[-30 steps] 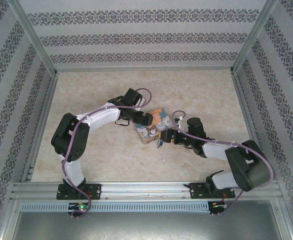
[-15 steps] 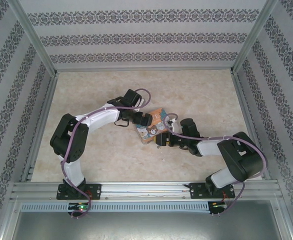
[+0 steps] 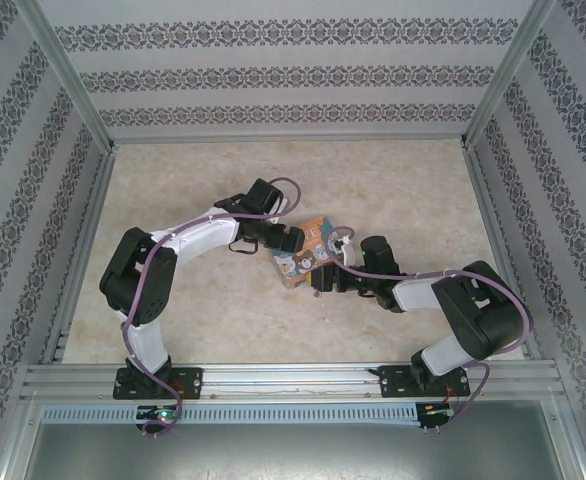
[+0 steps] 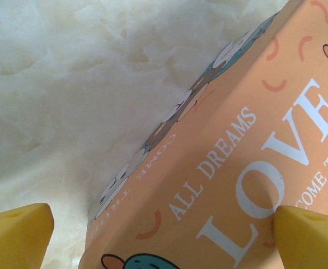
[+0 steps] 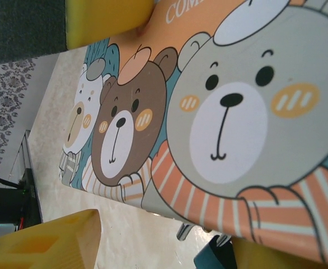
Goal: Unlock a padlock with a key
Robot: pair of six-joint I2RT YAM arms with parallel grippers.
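Top external view gives me the beige marbled table [image 3: 393, 190] with both arms bent in toward its middle: the white-and-black left arm [image 3: 203, 235] comes in from the left, the white-and-black right arm [image 3: 423, 290] from the right. Between them lies the flat orange-and-teal cardboard box printed with cartoon bears and the word LOVE [image 3: 311, 250], turned at an angle to the table edges.

The left gripper [image 3: 293, 240] sits at the box's left side. On the left wrist camera that left gripper [image 4: 163, 224] is spread wide, its yellow fingertips [image 4: 18, 235] far apart with nothing clamped. One is over bare table and the other over the orange top face of the box.

The right gripper [image 3: 322, 281] is at the near edge of the box. On the right wrist camera the right gripper [image 5: 164, 241] is partly open and closing and grips nothing that I can see.

The small teal-blue padlock [image 5: 211, 260] shows at the bottom of that picture, on the table just beside the box's near edge, between the right fingers and close to one of them. Two thin silvery metal pieces [image 5: 183, 231] stick out from under the box edge next to it, and I cannot tell what they belong to
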